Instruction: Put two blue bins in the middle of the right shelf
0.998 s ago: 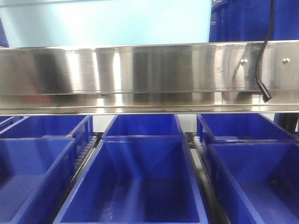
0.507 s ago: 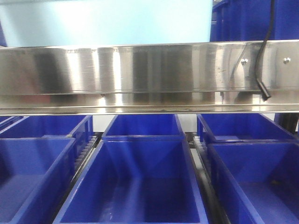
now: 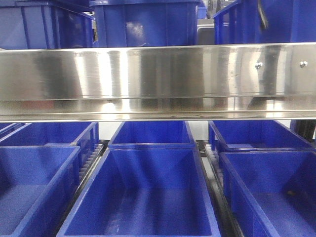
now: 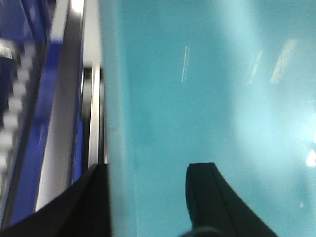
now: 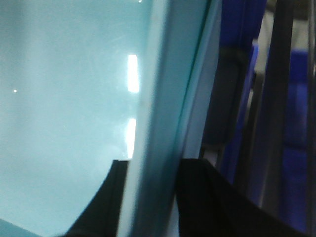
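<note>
Light-blue bin [image 4: 207, 89] gone from above steel rail [image 3: 158, 81], left gripper [image 4: 147, 195] and right gripper [image 5: 150, 195] pinching its walls, dark-blue bins [image 3: 148, 197] below rail

The long silver metal shelf rail [image 3: 158, 81] is brushed steel, shiny enough to throw streaky reflections, and it is studded with small bright screw heads [image 3: 258, 64]. The deep blue rectangular plastic bins [image 3: 148, 192] under it look smooth and faintly glossy (light pools on their floors). In the left wrist view, the wall of the pale teal plastic bin [image 4: 207, 89] is slick and glossy, while the left gripper's [image 4: 150, 170] black fingers [image 4: 210, 197] look matt.
</note>
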You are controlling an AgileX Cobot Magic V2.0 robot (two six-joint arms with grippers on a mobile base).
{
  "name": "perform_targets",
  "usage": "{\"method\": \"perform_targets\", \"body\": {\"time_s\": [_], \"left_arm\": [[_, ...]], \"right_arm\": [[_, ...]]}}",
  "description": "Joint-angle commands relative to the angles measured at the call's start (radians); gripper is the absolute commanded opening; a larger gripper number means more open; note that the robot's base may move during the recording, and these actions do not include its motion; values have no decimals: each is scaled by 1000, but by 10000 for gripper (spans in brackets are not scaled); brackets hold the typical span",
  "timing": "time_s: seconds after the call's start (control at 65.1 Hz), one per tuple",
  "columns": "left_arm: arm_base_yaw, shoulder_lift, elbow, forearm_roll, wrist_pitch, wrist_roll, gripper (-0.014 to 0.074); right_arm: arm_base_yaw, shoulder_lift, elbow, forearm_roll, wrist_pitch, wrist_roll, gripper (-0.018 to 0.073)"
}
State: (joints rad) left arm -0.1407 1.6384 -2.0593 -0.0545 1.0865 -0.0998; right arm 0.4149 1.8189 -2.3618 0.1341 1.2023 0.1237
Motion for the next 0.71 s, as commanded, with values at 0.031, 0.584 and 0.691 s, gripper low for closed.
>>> {"method": "perform_targets", "body": {"time_s": [0.031,0.584,0.691], "left_arm": [[1,-40,-28,-34,-110,44,-111],[1,-34,-28,-30,-111,44,-111],[1,-34,-28,-30,-111,44,-111]], "right_arm": [[-2,-27,-67,-37,-85,-22,-154],[-2,-27,-71,-67,-55,-22,-154],[-2,-27,-71,-67,-58,-22,-154]]}}
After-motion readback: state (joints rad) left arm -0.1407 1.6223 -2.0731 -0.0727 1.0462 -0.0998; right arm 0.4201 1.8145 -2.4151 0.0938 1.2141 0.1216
